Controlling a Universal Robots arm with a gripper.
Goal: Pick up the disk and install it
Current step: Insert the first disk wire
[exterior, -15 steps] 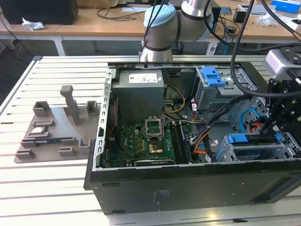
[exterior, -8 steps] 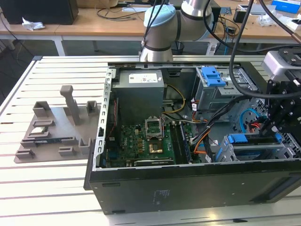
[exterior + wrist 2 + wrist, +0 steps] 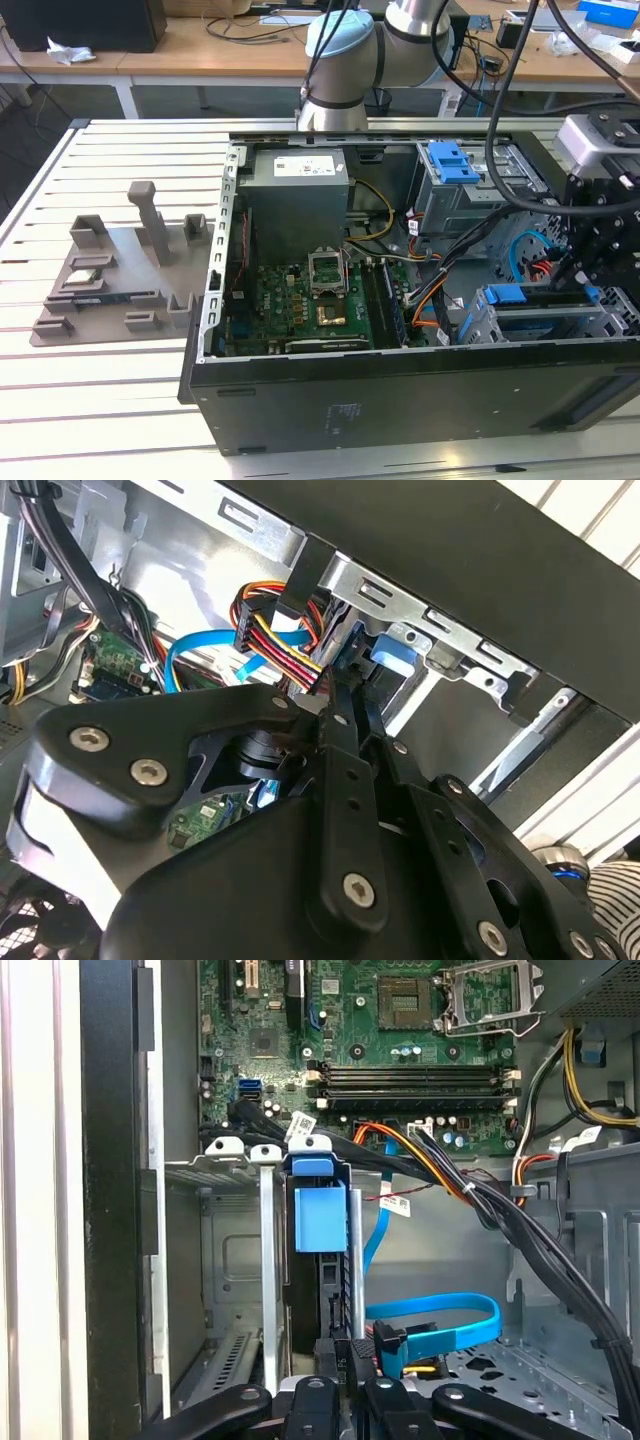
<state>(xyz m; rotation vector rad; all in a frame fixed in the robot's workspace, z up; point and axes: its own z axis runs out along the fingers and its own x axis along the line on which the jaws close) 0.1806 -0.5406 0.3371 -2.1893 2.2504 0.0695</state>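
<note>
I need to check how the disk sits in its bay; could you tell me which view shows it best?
The first wrist view: the disk stands edge-on in its bay. In the exterior view, its blue bracket shows; in the second wrist view, a blue tab.

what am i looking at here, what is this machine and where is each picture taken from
The machine is a robot arm with a gripper at its end. The exterior view comes from a camera off the arm, looking down on a slatted table. On the table lies an open computer case with its green motherboard exposed. Beside it, on the exterior view's left, is a grey tray of small parts. Both wrist views come from cameras riding on the arm, looking past the gripper into the case. The gripper is right at the disk, which stands on edge in a metal drive cage, its blue bracket showing. I cannot tell whether it is gripped.
</note>
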